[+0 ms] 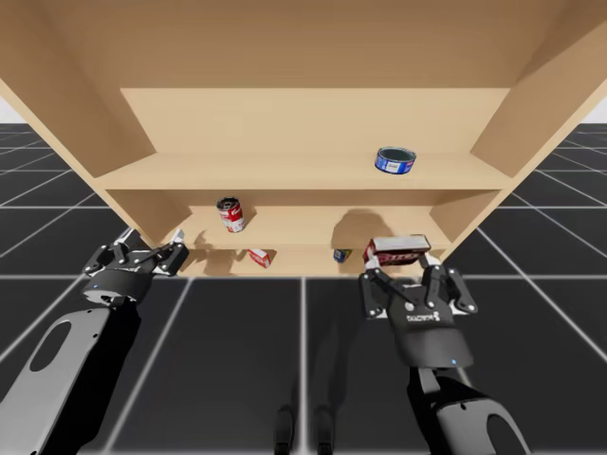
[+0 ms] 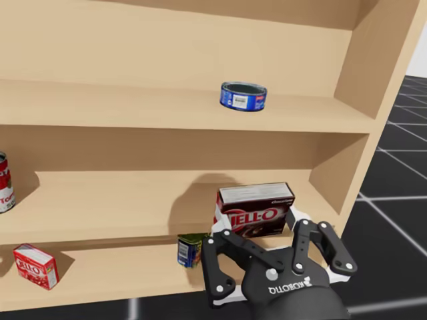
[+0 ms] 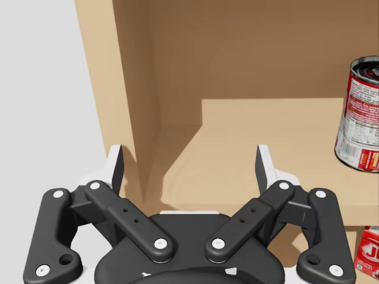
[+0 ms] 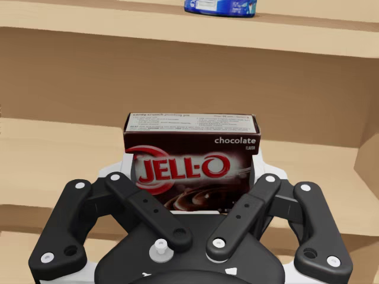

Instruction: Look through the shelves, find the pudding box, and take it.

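An open light-wood shelf unit (image 1: pixel 285 172) with three boards stands before me on a black floor with a pale grid (image 1: pixel 237 360). My black left arm (image 1: pixel 71 346) reaches up to the unit's left end, and my black right arm (image 1: pixel 446 379) reaches to its right end.

My left claw (image 3: pixel 189 163) hangs just in front of the left side wall, at the height of the middle board. Its fingers are spread wide and nothing lies between them. My right claw (image 4: pixel 190 171) is closed onto the dark brown cardboard pudding box (image 2: pixel 257 212), with one white pad pressing against each short end. The box stands on its long edge with its printed front facing me, in front of the right part of the middle board. Its underside is hidden behind my claw, so I cannot tell whether it touches a board.

A flat round blue tin (image 1: pixel 395 159) sits on the top board, toward the right, above and beyond the pudding box. A tall red-and-white can (image 3: pixel 360 118) stands upright on the middle board, to the right of my left claw and well apart from it. On the lowest board a small can with a blue and green label (image 2: pixel 191 250) stands just left of my right claw. A small red box (image 2: pixel 35 265) lies further left on that board, below the red-and-white can and a little to its right.
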